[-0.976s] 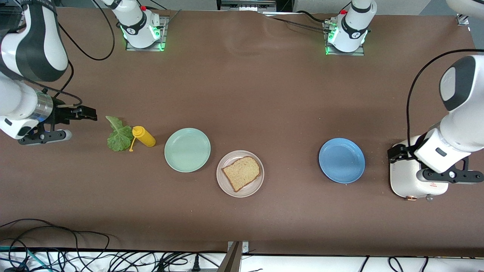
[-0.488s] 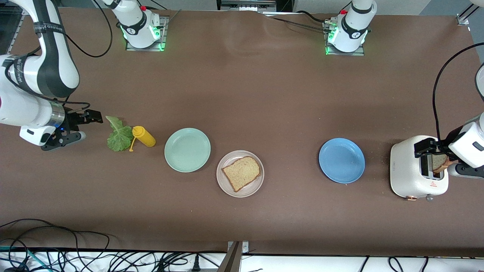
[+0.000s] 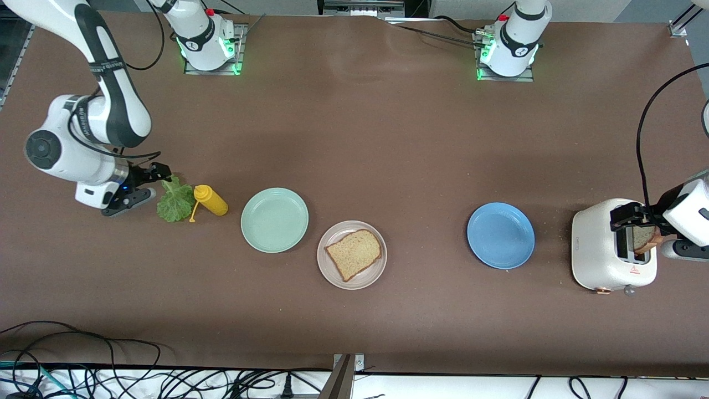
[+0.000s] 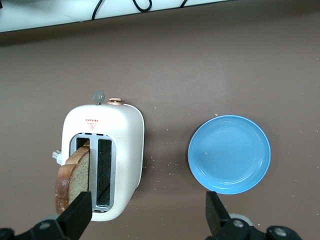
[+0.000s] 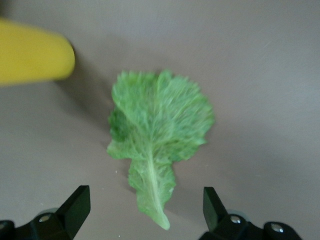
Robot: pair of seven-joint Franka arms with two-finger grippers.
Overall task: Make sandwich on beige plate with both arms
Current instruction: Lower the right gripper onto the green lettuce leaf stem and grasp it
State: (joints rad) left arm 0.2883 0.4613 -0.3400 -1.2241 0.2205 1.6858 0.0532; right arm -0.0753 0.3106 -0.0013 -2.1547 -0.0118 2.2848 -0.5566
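With one bread slice (image 3: 354,254) already on the beige plate (image 3: 330,272), the right hand (image 3: 158,173) hangs wide open and empty over the lettuce (image 3: 175,201) to take it, while the left hand (image 3: 628,217), equally spread and empty, hovers over the toaster (image 3: 598,252) for its slice (image 4: 72,180).

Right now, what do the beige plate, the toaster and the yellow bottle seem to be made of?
Beige plate: probably plastic or melamine; even matte surface, soft sheen.
Toaster: likely painted metal or plastic shell, off-white and faintly speckled, with a coppery knob.
Yellow bottle: apparently soft squeeze plastic, opaque, smooth and uniformly coloured.
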